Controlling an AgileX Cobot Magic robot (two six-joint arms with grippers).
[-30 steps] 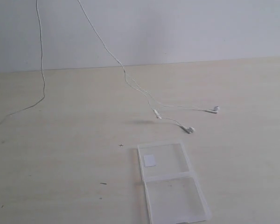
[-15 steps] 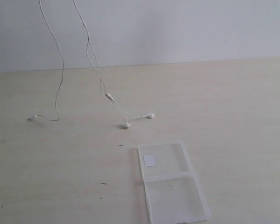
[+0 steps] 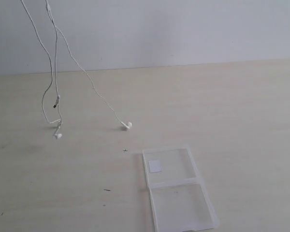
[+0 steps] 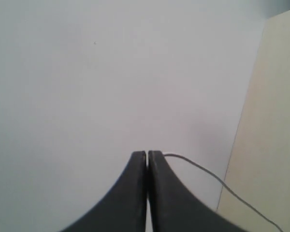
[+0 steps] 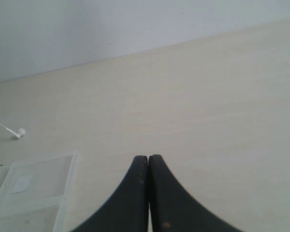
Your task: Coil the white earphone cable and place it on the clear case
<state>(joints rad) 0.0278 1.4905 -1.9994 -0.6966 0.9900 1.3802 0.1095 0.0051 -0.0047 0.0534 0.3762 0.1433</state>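
Two thin white strands of cable (image 3: pixel 55 101) hang, round earbuds (image 3: pixel 127 125) down at the matte table (image 3: pixel 241 121), ten o'clock from the flat clear case (image 3: pixel 179 193). My left gripper (image 4: pixel 147 153) pinches the cable; right gripper (image 5: pixel 148 157) pressed together, empty.

left hand (image 4: pixel 147 154) and right hand (image 5: pixel 148 157) have dark, smooth, curved tapering fingers (image 5: pixel 130 193).

Dangling white earphone cable (image 3: pixel 56 100) left of clear case (image 3: pixel 181 203), apart.

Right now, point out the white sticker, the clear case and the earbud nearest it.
white sticker (image 3: pixel 155 166), exterior view, its middle.
clear case (image 3: pixel 181 208), exterior view, the bare half without that sticker.
nearest earbud (image 3: pixel 128 125), exterior view, the bud's body.
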